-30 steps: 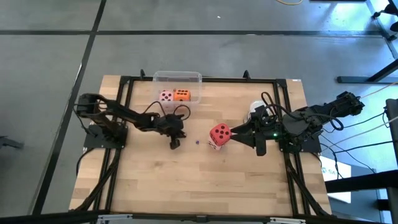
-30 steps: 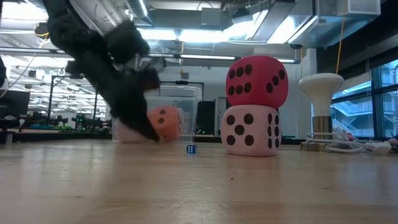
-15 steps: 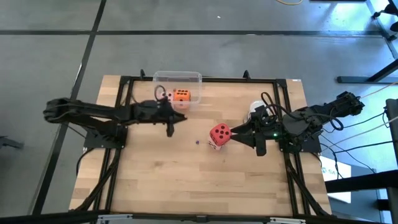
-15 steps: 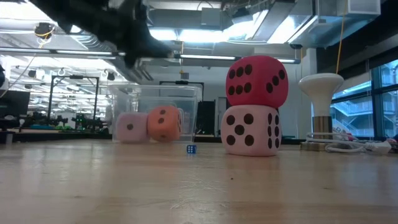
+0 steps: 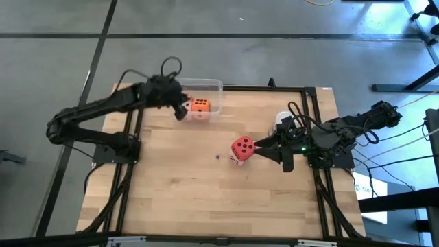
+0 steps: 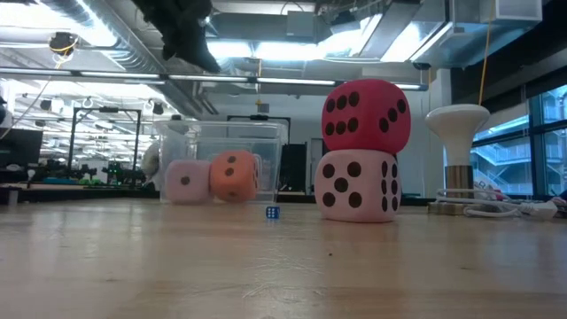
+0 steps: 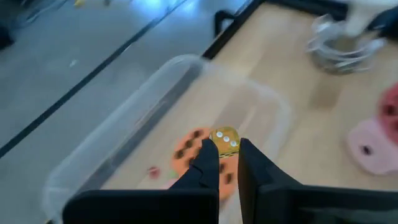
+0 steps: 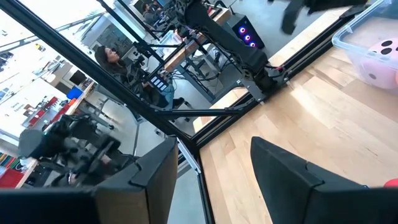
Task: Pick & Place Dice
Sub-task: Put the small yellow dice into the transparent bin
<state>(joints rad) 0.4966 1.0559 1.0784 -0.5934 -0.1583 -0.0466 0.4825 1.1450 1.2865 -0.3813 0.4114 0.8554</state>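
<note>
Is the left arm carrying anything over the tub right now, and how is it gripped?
Yes: the left gripper, above the clear plastic tub, pinches a tiny yellow die with white pips by opposite sides at its jaw tips. The right gripper holds nothing.

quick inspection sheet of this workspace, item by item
surface: pale wooden table top in a black frame, bare at the front.
job's things: red dice stacked on pale pink dice; orange dice and pink dice inside clear plastic tub.
clutter: tiny blue die on the wood; white mushroom-shaped object at the right side.
grippers: left gripper above the tub, shut on a small yellow die; right gripper open beside the stack.
cables: white cable coil by the white object.
surroundings: person seated at a desk.
</note>
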